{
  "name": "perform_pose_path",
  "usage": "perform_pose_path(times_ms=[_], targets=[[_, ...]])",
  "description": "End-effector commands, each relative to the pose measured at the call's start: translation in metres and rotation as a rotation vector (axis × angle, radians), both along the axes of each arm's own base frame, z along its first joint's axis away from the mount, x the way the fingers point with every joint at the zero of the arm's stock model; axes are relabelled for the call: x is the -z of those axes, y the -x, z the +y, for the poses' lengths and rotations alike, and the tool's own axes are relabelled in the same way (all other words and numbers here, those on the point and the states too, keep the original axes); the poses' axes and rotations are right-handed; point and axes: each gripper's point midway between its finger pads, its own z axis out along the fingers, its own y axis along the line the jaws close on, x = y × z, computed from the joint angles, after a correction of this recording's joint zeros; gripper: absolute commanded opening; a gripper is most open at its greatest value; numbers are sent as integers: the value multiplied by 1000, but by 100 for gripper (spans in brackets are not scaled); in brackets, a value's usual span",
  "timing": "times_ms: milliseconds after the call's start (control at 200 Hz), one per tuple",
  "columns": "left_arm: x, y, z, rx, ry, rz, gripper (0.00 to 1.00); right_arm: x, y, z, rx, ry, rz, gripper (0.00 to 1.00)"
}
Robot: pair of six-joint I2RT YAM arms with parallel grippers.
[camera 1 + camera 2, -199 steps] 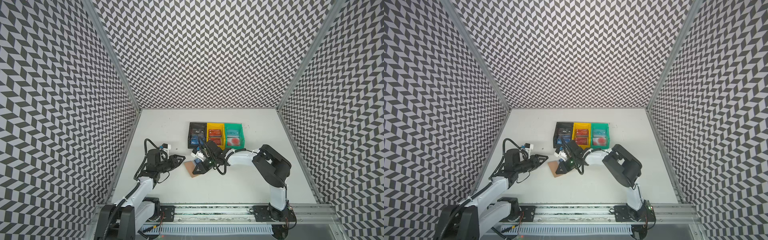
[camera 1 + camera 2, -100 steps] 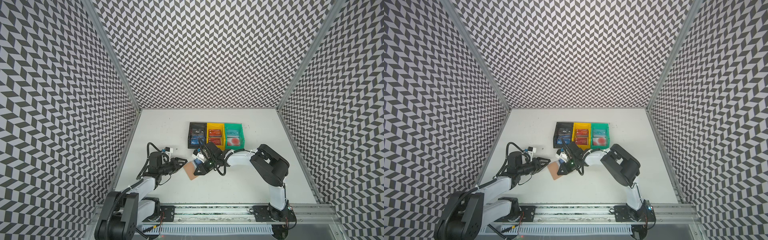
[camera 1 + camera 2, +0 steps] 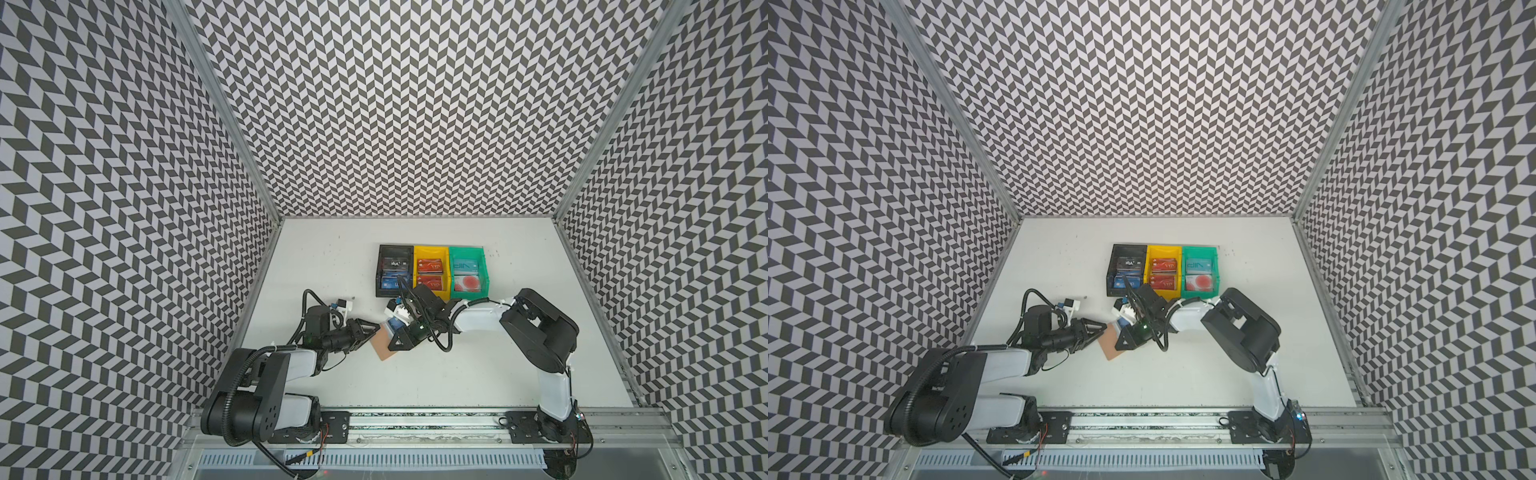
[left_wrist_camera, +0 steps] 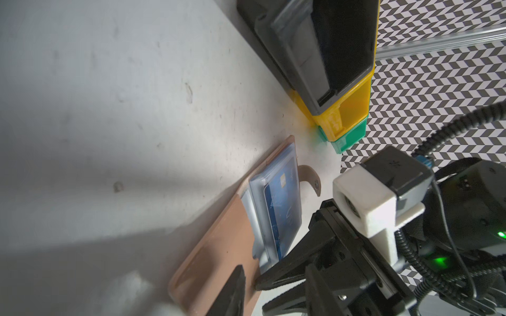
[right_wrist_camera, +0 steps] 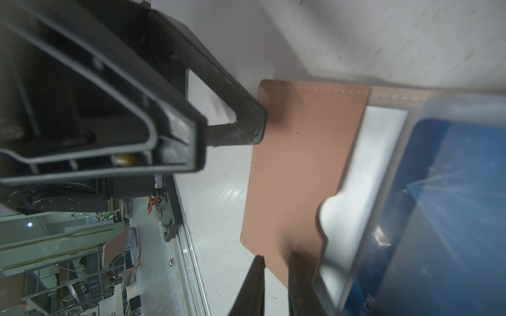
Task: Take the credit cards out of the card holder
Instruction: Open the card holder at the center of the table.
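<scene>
Fingertip (image 5: 254, 128) of the left gripper (image 3: 372, 332) (jaws part open, empty) sits on the bare tan flap of the card holder (image 5: 301, 164). Blue credit card (image 4: 282, 208) is sleeved, notch facing that flap; right gripper (image 5: 276, 255), barely open, holding nothing, is just beside it, so nearer.

Tan card holder (image 4: 219, 246), open flat; blue credit card (image 4: 282, 208) inside its clear sleeve (image 4: 256, 197).

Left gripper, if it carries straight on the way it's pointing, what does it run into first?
The card holder: the left gripper has its fingers right at the tan cover's edge.
</scene>
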Motion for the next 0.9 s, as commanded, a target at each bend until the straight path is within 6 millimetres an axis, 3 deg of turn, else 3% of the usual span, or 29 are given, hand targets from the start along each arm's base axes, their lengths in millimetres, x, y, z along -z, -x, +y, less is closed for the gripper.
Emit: perform_pose_path(times_ms=[0, 280, 486, 656, 896], targets=[[-1, -5, -1, -4, 2, -23, 38, 4, -9, -5, 31, 19, -35, 18], [17, -1, -7, 16, 47, 40, 36, -1, -9, -7, 33, 14, -40, 18], [24, -1, -8, 16, 42, 57, 36, -18, -16, -9, 38, 18, -101, 18], [28, -1, -7, 16, 27, 65, 36, -40, -40, -15, 75, 71, -210, 17], [27, -2, -7, 19, 29, 59, 36, -24, -81, -36, 162, 210, -272, 15]])
